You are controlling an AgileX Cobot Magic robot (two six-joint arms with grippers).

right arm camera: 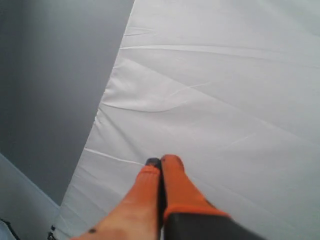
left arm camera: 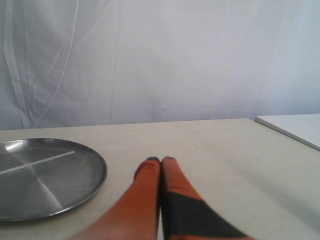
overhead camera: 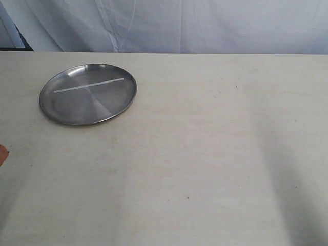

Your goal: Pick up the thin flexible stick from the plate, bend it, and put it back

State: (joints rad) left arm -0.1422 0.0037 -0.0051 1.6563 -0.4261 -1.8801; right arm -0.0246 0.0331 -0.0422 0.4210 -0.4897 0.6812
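The shiny steel plate [overhead camera: 88, 94] sits at the table's far left, and the thin whitish stick [overhead camera: 88, 85] lies straight across its upper half. The left wrist view also shows the plate [left arm camera: 75, 190] with the stick [left arm camera: 37, 163] on it. My left gripper [left arm camera: 160, 160] is shut and empty, its orange fingers hovering over bare table beside the plate. Only an orange tip [overhead camera: 2, 154] of it shows at the exterior view's left edge. My right gripper [right arm camera: 161, 161] is shut on nothing, facing a white cloth, and is outside the exterior view.
The pale table [overhead camera: 205, 154] stretches wide to the right of the plate. A white cloth backdrop [overhead camera: 179, 25] hangs behind the table's far edge. A white board [left arm camera: 295, 127] lies at the table's side in the left wrist view.
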